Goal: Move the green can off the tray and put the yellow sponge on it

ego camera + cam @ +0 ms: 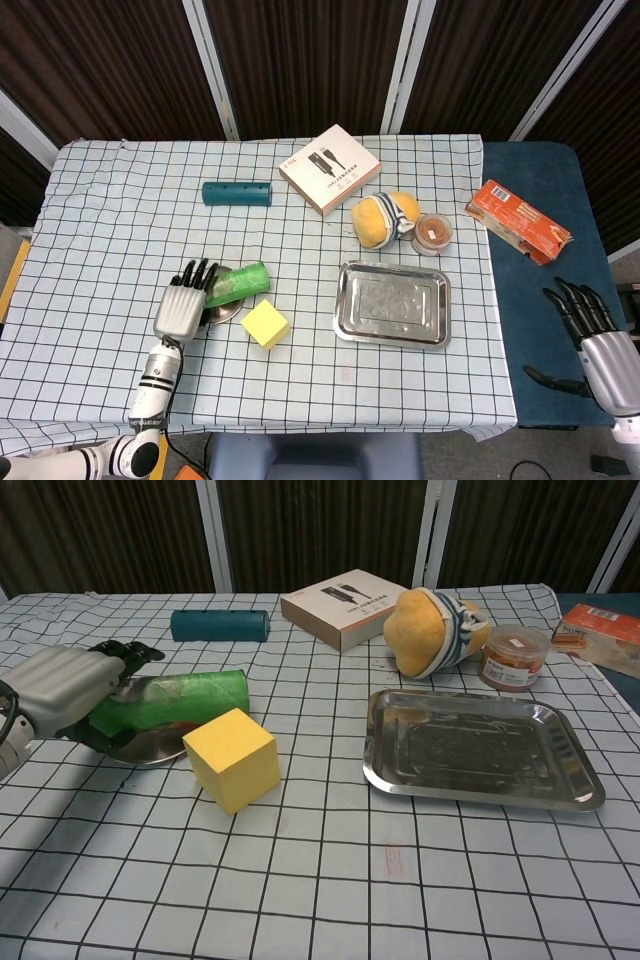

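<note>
The green can (236, 283) lies on its side across a small round metal dish (140, 748) near the front-left part of the table (100, 210), one end sticking out past the dish's rim toward the table's middle; the left hand (183, 305) sits at the can's other end with its fingers (125, 652) stretched out straight and apart, and it grips nothing, though whether the palm touches the can I cannot tell. The yellow sponge (232, 758), a cube, stands on the cloth just beside the dish and the can, on the side nearer the front edge; the rectangular steel tray (392, 302) rests right of the sponge, well apart from it, toward the table's front-right. Behind the tray, a yellow plush toy (382, 217) touches a small clear tub (433, 233); a white box (328, 169) lies near the back edge, and a teal cylinder (237, 193) lies left of it. On the blue surface beyond the right edge lies an orange packet (517, 221); the right hand (592, 332) hangs near the front-right corner, fingers spread, empty.
</note>
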Tool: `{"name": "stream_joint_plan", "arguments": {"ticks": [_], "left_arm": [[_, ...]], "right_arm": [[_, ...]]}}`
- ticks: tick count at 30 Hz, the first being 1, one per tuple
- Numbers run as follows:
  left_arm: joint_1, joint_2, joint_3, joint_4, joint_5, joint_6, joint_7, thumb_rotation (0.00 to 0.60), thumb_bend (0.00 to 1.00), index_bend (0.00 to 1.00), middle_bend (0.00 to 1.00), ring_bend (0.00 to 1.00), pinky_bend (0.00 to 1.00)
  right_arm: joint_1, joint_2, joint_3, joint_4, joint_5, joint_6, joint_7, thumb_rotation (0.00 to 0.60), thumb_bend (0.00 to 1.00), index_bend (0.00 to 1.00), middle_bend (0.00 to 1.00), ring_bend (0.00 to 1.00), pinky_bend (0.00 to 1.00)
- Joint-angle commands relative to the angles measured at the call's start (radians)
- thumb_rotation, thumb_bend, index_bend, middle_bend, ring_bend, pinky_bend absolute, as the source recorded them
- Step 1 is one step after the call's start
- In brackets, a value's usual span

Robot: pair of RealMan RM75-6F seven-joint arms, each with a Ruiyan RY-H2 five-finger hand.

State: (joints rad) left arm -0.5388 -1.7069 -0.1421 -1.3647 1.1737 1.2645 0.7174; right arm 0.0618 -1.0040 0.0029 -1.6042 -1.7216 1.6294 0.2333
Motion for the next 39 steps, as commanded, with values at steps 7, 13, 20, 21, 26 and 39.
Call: {"name": "stream_joint_plan", "arguments": {"ticks": [7, 13, 20, 21, 26, 39], "left_arm": [[0.024, 0.06, 0.003, -0.105, 0.029, 0.044, -0.009, 0.6, 0.36, 0.0, 0.02, 0.04, 0.31], [0.088, 0.196, 0.066, -0.231, 0.142, 0.133, -0.046, 0.6, 0.36, 0.0, 0.07, 0.04, 0.3], [0.233, 0.372, 0.187, -0.268, 0.28, 0.287, -0.165, 0.6, 0.36, 0.06, 0.14, 0.07, 0.29], [0.248, 0.391, 0.198, -0.266, 0.285, 0.294, -0.187, 0.6, 0.37, 0.07, 0.14, 0.07, 0.29], [0.31, 0.458, 0.237, -0.255, 0.293, 0.306, -0.291, 0.6, 0.37, 0.08, 0.12, 0.07, 0.29], [0.377, 0.468, 0.197, -0.214, 0.243, 0.31, -0.259, 0.6, 0.36, 0.09, 0.13, 0.07, 0.28]], "right_arm": [[0.001, 0.001, 0.0, 0.001, 0.001, -0.001, 0.002, 0.6, 0.07, 0.0, 0.0, 0.0, 0.0], [0.001, 0.002, -0.001, 0.001, 0.0, -0.003, 0.001, 0.6, 0.07, 0.0, 0.0, 0.0, 0.0], [0.018, -0.012, -0.01, 0.017, -0.014, -0.039, -0.038, 0.6, 0.07, 0.0, 0.0, 0.0, 0.0], [0.021, -0.016, -0.012, 0.019, -0.014, -0.051, -0.051, 0.6, 0.07, 0.0, 0.0, 0.0, 0.0], [0.061, -0.016, -0.032, -0.011, -0.04, -0.134, -0.096, 0.6, 0.07, 0.0, 0.0, 0.0, 0.0], [0.287, -0.086, -0.033, -0.118, -0.147, -0.421, -0.126, 0.6, 0.07, 0.11, 0.03, 0.0, 0.07]]}}
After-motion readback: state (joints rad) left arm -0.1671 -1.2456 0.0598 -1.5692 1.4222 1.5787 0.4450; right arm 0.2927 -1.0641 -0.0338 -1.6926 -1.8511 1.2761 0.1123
